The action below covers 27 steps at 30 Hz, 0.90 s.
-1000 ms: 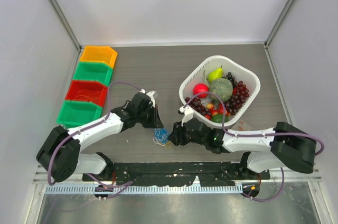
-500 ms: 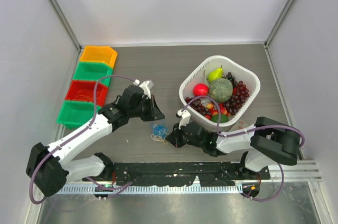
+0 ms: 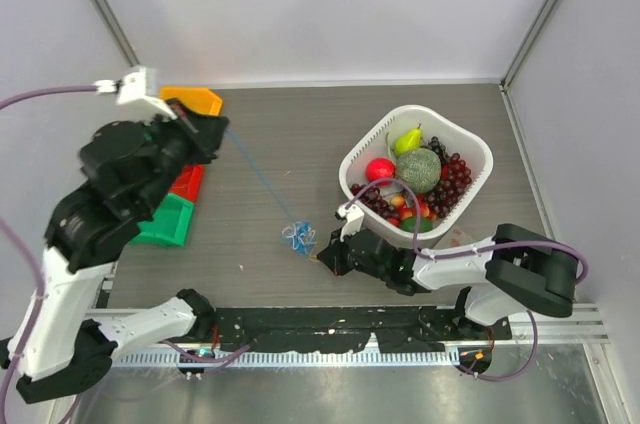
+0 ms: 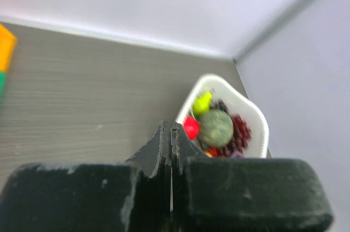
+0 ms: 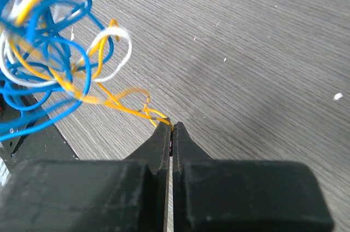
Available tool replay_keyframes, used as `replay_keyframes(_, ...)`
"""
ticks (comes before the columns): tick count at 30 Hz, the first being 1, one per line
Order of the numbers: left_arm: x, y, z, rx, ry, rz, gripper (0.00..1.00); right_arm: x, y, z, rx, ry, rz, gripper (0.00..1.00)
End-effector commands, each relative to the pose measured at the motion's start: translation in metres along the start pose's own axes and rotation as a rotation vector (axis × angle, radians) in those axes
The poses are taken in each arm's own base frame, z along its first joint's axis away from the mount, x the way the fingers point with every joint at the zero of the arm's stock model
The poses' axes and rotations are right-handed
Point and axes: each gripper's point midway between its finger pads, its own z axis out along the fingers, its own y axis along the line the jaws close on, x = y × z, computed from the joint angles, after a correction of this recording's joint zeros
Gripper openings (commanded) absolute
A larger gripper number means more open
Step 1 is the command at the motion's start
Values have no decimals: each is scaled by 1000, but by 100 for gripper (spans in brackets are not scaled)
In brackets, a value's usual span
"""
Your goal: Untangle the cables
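Cables (image 3: 298,236) lie in a small clump on the bench (image 3: 300,134), front-left of the white basket (image 3: 470,149). One blue strand (image 3: 255,179) runs taut on a diagonal, up and left to the raised left pincer (image 3: 215,127), which is clamped on it. The right pincer (image 5: 171,128), low by the clump, is closed on an orange strand (image 5: 104,100).

cables (image 5: 52,51) cut off L edge, basket (image 4: 214,79) blurry
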Motion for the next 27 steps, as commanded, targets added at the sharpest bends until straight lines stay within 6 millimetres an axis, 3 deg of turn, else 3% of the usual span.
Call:
replay_keyframes(1, -37, 60, -24, -322, -136, 79, 0, -12, -9, -10, 67, -20, -74, 1)
replay_keyframes(5, -19, 77, -21, -399, -76, 146, 0, -33, 0, -23, 55, -52, -106, 1)
replay_keyframes(8, 8, 91, -13, -446, -9, 185, 0, -56, 19, -37, -4, -89, -136, 1)
replay_keyframes(10, 37, 102, -5, -471, 58, 197, 0, -73, 33, -47, -42, -117, -144, 1)
replay_keyframes(14, 121, 115, 13, -423, 261, 185, 0, -113, 56, -64, -75, -178, -122, 1)
replay_keyframes(15, 140, 115, 15, -399, 301, 163, 0, -111, 54, -62, -71, -150, -117, 1)
replay_keyframes(17, 180, 114, 20, -328, 385, 132, 0, -134, 70, -63, -125, -140, -73, 1)
replay_keyframes(18, 189, 114, 20, -307, 401, 120, 0, -135, 72, -60, -136, -122, -69, 1)
replay_keyframes(19, 200, 113, 19, -284, 425, 112, 4, -144, 79, -62, -164, -118, -61, 1)
replay_keyframes(21, 206, 106, 18, -222, 437, 106, 35, -149, 90, -63, -201, -96, -62, 1)
replay_keyframes(23, 199, 102, 12, -179, 401, 92, 67, -157, 98, -65, -223, -96, -63, 1)
replay_keyframes(25, 189, 93, 6, -115, 355, 81, 82, -156, 100, -66, -224, -65, -60, 1)
replay_keyframes(27, 184, 81, 2, -32, 316, 64, 88, -154, 102, -65, -241, -40, -58, 1)
